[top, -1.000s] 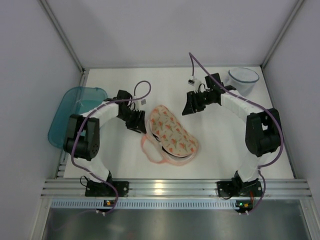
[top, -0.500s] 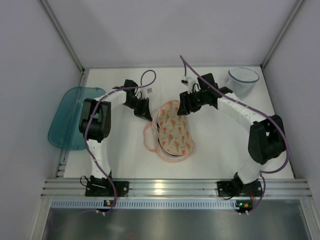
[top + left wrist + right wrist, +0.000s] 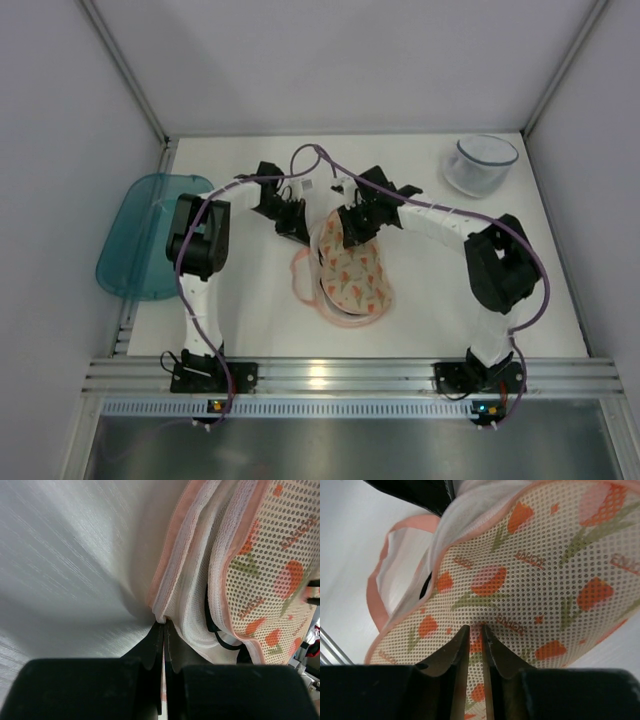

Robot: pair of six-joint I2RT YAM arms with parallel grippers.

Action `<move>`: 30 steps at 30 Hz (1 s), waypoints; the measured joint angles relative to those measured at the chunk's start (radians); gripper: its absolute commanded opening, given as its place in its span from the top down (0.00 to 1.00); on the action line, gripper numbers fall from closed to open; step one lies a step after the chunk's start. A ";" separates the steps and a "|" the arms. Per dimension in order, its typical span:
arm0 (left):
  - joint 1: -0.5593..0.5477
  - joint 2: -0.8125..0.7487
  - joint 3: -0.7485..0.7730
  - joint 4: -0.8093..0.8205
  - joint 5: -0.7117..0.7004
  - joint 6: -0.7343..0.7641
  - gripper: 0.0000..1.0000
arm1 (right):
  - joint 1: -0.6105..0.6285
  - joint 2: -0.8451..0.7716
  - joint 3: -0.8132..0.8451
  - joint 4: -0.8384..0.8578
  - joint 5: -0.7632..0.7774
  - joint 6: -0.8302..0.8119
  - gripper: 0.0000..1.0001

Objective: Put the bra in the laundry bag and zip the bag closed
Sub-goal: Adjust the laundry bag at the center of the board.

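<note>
Laundry bag (image 3: 355,275) pinched at the left side
I see my left gripper (image 3: 163,626) clamped on its pink edging; right gripper (image 3: 476,632) over the printed flap; bra (image 3: 207,612) inside.

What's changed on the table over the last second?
Both arms swung inward to the far end of the laundry bag. The left claw shut on its pink edge, the right claw closed above its top flap. The bag's far end slid right. The tub and teal bin stayed.

The laundry bag (image 3: 352,272) lies mid-tabletop (image 3: 420,300), the bra (image 3: 208,617) inside it. The left gripper (image 3: 163,626) is at its far-left rim and the right gripper (image 3: 475,628) at its far end. The bin (image 3: 140,235) sits far left, the tub (image 3: 480,165) far right.
</note>
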 measured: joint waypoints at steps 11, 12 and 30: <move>0.000 0.055 0.069 -0.004 0.023 -0.016 0.92 | 0.039 0.156 -0.004 0.072 -0.073 0.074 0.84; 0.001 0.061 0.080 -0.004 0.026 -0.020 0.89 | 0.040 0.156 -0.008 0.085 -0.084 0.086 0.82; 0.259 -0.486 -0.279 0.134 0.061 -0.171 0.72 | -0.004 0.220 -0.040 0.212 -0.183 0.335 0.75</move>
